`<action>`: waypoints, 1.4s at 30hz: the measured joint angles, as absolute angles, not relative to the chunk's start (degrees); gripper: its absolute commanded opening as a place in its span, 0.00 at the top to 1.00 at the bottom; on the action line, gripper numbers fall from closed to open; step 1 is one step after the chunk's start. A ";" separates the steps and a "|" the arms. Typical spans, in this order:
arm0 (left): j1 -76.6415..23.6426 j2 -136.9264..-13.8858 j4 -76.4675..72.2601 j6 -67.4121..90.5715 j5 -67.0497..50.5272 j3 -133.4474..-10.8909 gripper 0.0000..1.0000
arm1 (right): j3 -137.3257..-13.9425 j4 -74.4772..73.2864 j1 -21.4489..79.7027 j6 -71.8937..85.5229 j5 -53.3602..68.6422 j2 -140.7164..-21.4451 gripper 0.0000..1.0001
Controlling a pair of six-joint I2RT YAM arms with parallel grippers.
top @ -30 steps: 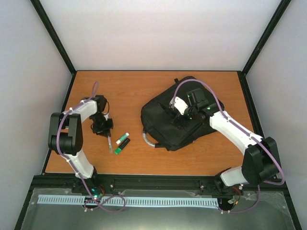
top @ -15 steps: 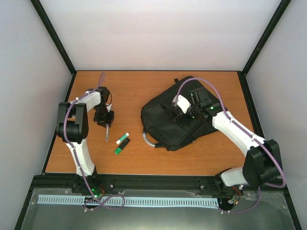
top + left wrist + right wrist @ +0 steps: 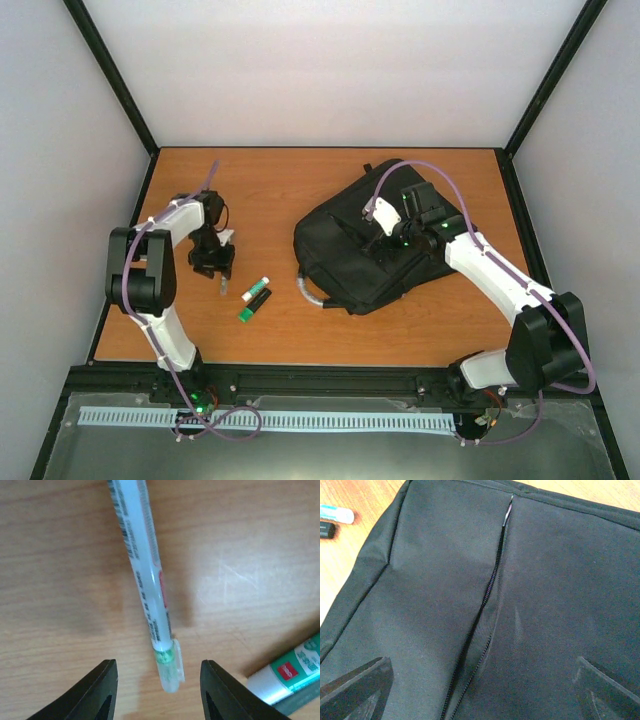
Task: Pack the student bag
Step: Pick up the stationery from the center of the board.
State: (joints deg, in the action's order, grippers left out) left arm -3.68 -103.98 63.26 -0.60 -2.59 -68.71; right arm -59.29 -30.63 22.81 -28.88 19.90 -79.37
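Observation:
The student bag is a large black backpack lying flat at the right middle of the table, its grey loop handle toward the centre. My right gripper hovers over it, open and empty. In the right wrist view the bag fills the frame, and its zipper gapes a little between my wide jaws. My left gripper is open just above the table. A clear pen with a green band lies with its capped end between the fingers, untouched.
A white and green glue stick and a black and green marker lie side by side between the pen and the bag. The glue stick also shows in the left wrist view. Black frame posts and white walls ring the table.
My left gripper swung toward the far side and came back nearer, ending over the pen's cap end. The pen lies a little farther back than before. My right gripper shifted slightly over the bag.

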 measured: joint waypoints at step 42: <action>-6.39 -117.38 64.82 -17.06 -0.97 -83.68 0.64 | -59.29 -30.61 21.39 -27.90 21.32 -79.37 0.00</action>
